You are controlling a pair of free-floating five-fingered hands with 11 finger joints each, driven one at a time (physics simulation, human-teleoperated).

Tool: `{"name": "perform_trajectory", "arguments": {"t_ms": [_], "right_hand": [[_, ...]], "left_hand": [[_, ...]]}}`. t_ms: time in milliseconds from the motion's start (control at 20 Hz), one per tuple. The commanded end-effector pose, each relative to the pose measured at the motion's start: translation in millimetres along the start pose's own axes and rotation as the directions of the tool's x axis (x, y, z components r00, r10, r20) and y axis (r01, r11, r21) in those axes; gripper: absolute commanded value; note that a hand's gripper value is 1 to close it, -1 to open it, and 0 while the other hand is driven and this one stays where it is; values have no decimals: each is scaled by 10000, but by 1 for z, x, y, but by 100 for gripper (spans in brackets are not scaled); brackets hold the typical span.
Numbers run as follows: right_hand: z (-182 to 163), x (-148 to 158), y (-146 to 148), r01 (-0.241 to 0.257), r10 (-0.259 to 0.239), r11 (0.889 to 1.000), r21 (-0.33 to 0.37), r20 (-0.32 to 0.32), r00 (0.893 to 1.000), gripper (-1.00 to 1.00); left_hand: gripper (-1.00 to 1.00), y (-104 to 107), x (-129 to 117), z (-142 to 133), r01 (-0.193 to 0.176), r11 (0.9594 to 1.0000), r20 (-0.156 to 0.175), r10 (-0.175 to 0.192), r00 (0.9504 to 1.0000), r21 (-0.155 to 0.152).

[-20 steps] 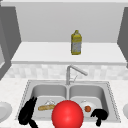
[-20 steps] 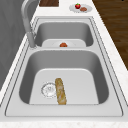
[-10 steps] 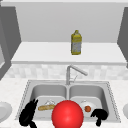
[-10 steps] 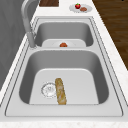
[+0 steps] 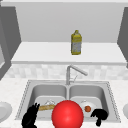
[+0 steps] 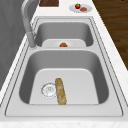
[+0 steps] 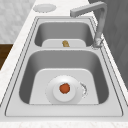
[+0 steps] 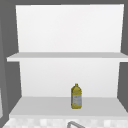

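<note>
Baguette (image 6: 60,91): golden-brown, crusty, beside drain | left hand (image 5: 30,118) fingers straight | right hand (image 5: 99,115) fingers curled, empty

Both the left hand (image 5: 30,118) and the right hand (image 5: 99,115) are plain black, and between them sits a bright red ball (image 5: 67,114). Just right of the left hand lies a golden-brown, speckled baguette (image 6: 60,90) in the grey steel sink (image 5: 27,93); just left of the right hand an orange-red tomato (image 7: 64,88) rests on a white plate (image 7: 75,96). Behind the hands, a yellow bottle (image 5: 76,43) with a pale grey label stands on a white shelf (image 5: 45,52), and the surface (image 5: 11,86) is white with faint grey marbling.
</note>
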Motion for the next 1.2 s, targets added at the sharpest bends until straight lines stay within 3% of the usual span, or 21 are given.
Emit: {"name": "perform_trajectory", "arguments": {"t_ms": [0, 100, 550, 900, 1050, 1150], "right_hand": [[0, 0, 0, 0, 0, 10000, 0, 0, 10000, 0], [0, 0, 0, 0, 0, 10000, 0, 0, 10000, 0], [0, 0, 0, 0, 0, 10000, 0, 0, 10000, 0], [0, 0, 0, 0, 0, 10000, 0, 0, 10000, 0], [0, 0, 0, 0, 0, 10000, 0, 0, 10000, 0], [0, 0, 0, 0, 0, 10000, 0, 0, 10000, 0]], "left_hand": [[-100, -18, -7, 8, -397, 9967, -140, 388, 9991, -711], [-100, -27, -24, 20, -611, 9967, -239, 599, 9979, -538], [-100, -75, -69, 49, -496, 9975, -177, 488, 9987, -500], [-100, -106, -67, 62, -711, 9960, -332, 694, 9970, -547], [-100, -102, -68, 60, -315, 9991, -93, 313, 9995, -279], [-100, -104, -67, 61, -296, 9992, -150, 292, 9995, -263]]}}
